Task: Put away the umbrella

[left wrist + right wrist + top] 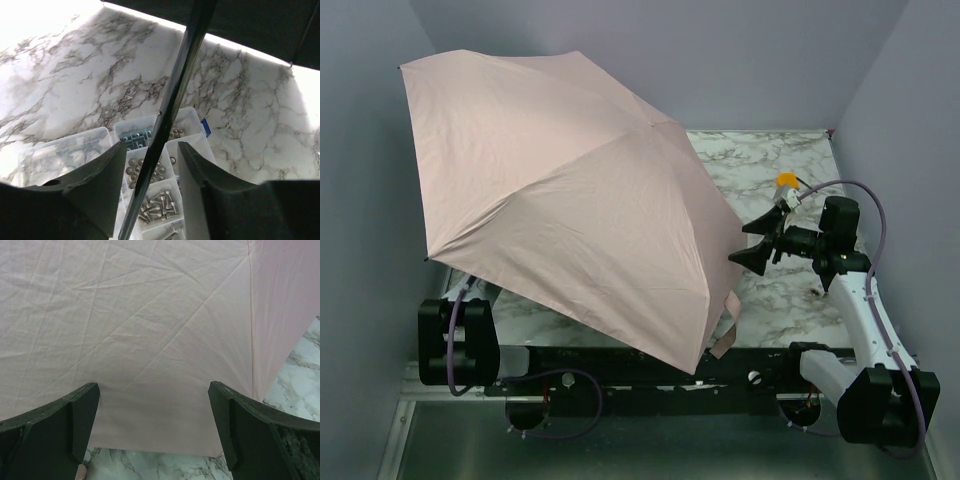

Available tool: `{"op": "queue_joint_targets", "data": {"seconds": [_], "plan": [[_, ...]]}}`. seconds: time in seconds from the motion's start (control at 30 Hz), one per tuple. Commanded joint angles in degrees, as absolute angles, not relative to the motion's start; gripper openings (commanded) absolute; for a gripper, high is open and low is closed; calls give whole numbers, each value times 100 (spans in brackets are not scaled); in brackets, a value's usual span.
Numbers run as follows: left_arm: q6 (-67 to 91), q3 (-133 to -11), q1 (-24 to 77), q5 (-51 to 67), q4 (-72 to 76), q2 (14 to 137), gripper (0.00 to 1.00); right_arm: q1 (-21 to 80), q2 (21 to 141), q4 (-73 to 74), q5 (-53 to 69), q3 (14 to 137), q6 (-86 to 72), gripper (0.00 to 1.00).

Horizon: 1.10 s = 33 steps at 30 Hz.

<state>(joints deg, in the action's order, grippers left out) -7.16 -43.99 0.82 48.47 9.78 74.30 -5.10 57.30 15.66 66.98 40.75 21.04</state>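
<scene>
The pale pink umbrella (570, 190) is open, and its canopy covers the left and middle of the marble table (770, 160). Its pink strap (728, 325) hangs at the near edge. In the left wrist view the slim metal shaft (175, 95) runs between the fingers of my left gripper (152, 145), whose jaws stand apart on either side of it. That gripper is hidden under the canopy in the top view. My right gripper (748, 242) is open and empty, facing the canopy's right edge (150, 340) from close by. The handle is out of view.
A clear compartment box (195, 125) of screws and nuts lies under the canopy below the left gripper, with its open clear lid (60, 155) to its left. A small orange object (786, 180) sits behind the right gripper. Walls close in left, right and back.
</scene>
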Motion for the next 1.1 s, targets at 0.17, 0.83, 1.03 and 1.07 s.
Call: {"op": "queue_joint_targets", "data": {"seconds": [0.17,0.83,1.03,1.07], "plan": [[-750,-4821,53,6051,835,7935,0,-528,5695,1716,6841,4028,2221,100],[2974,-6414,53,4907,1530,7202,0,-791,5852,2516,3332,7073,633,100],[4075,-6131,363,3770,2188,6711,0,-791,6123,5644,6351,8752,2433,100],[4070,-6133,543,3603,2168,6656,0,-799,6149,6080,6670,8851,2697,100]]}}
